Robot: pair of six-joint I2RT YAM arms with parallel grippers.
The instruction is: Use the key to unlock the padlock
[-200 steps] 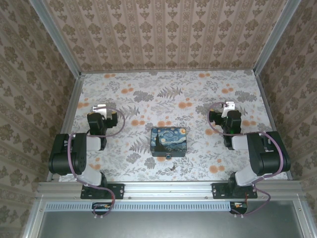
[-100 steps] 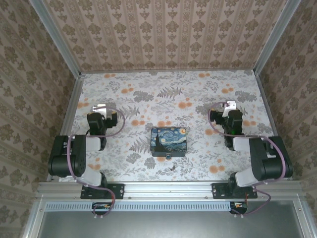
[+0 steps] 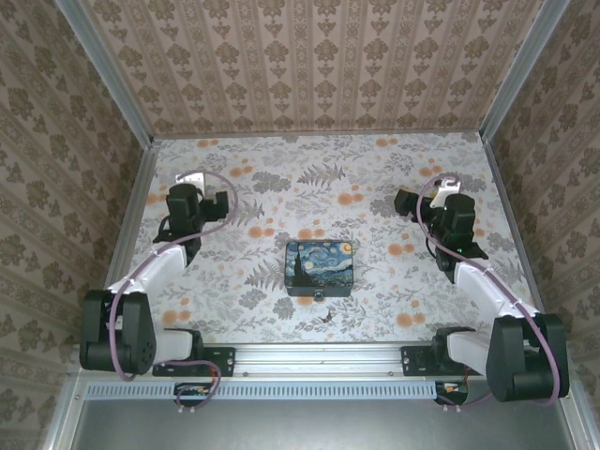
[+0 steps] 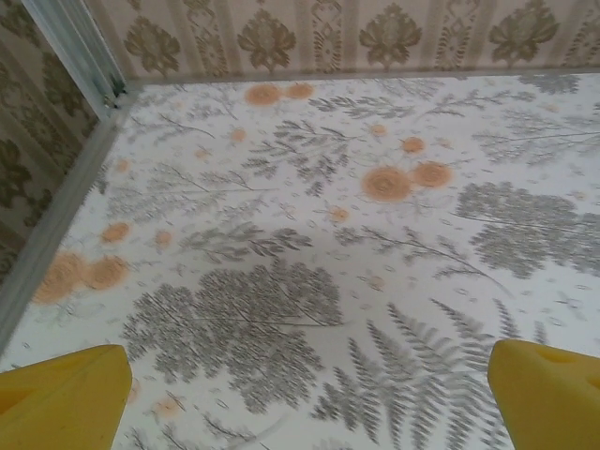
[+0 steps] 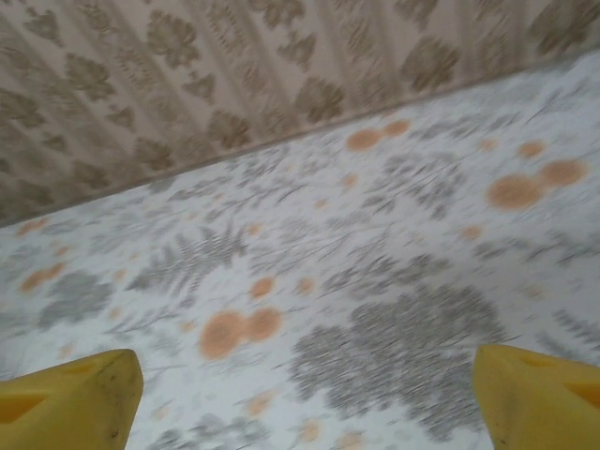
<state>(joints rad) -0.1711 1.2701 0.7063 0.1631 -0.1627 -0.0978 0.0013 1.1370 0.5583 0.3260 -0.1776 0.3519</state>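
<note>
The padlock [image 3: 319, 294] is a tiny dark lock with a bluish spot, at the near edge of the blue-yellow painted box [image 3: 319, 265] in the middle of the table. The key [image 3: 327, 317] is a thin dark sliver on the cloth just nearer than the lock. My left gripper [image 3: 192, 178] [image 4: 309, 398] hovers far left of the box. Its yellow fingertips [image 4: 66, 394] stand wide apart and open, with only cloth between them. My right gripper [image 3: 448, 180] [image 5: 305, 398] hovers far right of the box, open, fingertips [image 5: 539, 389] apart and nothing held.
A floral cloth [image 3: 309, 187] covers the table. Patterned walls stand at the back and both sides, with metal posts at the corners [image 3: 141, 122]. An aluminium rail [image 3: 319, 356] runs along the near edge, where both arm bases are bolted.
Both arms have stretched out from their folded pose, carrying the grippers a little farther from the near edge. The right wrist view is blurred by motion. Box, padlock and key have not moved.
</note>
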